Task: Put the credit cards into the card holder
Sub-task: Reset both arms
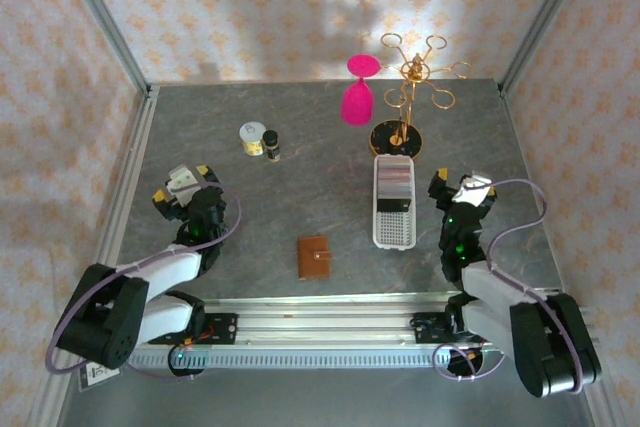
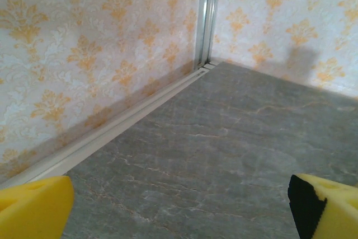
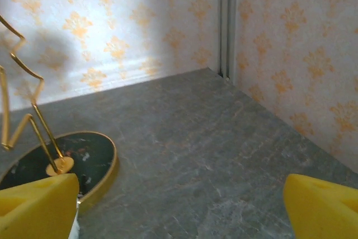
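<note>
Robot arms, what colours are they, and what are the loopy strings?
The left arm and right arm have black joints and pale grey links. The strings are lilac cables. Their jaws are yellow with black patches, and a green light glows on the right arm.

credit cards [image 1: 393, 183] indistinct, gold stand [image 3: 61, 163] cropped

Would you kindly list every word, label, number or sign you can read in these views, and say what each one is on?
No text can be read in these views.
On the small dark bottle: a label, too small to read.
On the left arm's base: a white sticker, too small and blurred to read.
On the card holder: no marking visible.
</note>
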Motion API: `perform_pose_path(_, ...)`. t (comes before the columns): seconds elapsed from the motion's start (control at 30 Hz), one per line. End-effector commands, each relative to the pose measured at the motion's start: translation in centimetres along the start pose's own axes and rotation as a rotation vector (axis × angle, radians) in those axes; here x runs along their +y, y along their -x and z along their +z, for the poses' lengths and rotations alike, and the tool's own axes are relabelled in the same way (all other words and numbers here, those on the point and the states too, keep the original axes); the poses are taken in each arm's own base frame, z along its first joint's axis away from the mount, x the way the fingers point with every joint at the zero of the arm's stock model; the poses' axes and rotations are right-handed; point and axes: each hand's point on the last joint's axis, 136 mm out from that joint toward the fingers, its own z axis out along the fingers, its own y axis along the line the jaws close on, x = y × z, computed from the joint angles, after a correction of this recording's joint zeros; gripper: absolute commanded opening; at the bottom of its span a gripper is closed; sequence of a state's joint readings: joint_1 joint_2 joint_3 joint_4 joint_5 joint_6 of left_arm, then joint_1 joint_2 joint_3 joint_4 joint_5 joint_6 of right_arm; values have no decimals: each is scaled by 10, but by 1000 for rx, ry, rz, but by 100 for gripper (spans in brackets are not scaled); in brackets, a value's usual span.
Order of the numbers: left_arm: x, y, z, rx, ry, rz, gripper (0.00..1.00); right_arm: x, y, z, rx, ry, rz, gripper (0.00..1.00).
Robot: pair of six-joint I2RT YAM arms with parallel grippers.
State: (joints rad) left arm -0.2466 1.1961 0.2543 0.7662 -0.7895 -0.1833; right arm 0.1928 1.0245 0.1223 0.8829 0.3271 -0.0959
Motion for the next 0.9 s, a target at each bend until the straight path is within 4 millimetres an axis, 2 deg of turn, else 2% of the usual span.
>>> perform_pose_path(0.0, -2, -2, 9, -3, -3, 8, 99, 3, 7, 0, -59, 30, 24, 95)
perform_pose_path(0.17, -10, -9, 25, 36, -12, 22, 100, 9, -8, 10, -25, 45, 22, 96)
perform_pose_path(0.43, -33, -1, 34, -1, -184, -7, 100, 22, -3, 17, -58, 95, -3, 97)
perform_pose_path(0.53, -41, 1, 35, -24, -222, 37, 100, 22, -9, 21, -64, 113, 20, 97)
perform_pose_path(0.6, -39, 1, 31, -68, -255, 21, 100, 21, -11, 24, -72, 100, 19, 96)
perform_pose_path(0.7, -41, -13, 28, -73, -344, 6, 100, 24, -16, 30, -37, 117, 18, 97)
perform_pose_path(0.73, -41, -6, 25, -115, -356, -7, 100, 25, -17, 33, -28, 122, 17, 98)
perform_pose_path(0.87, -50, -13, 28, -66, -398, 18, 100, 25, -28, 43, 6, 142, 28, 98)
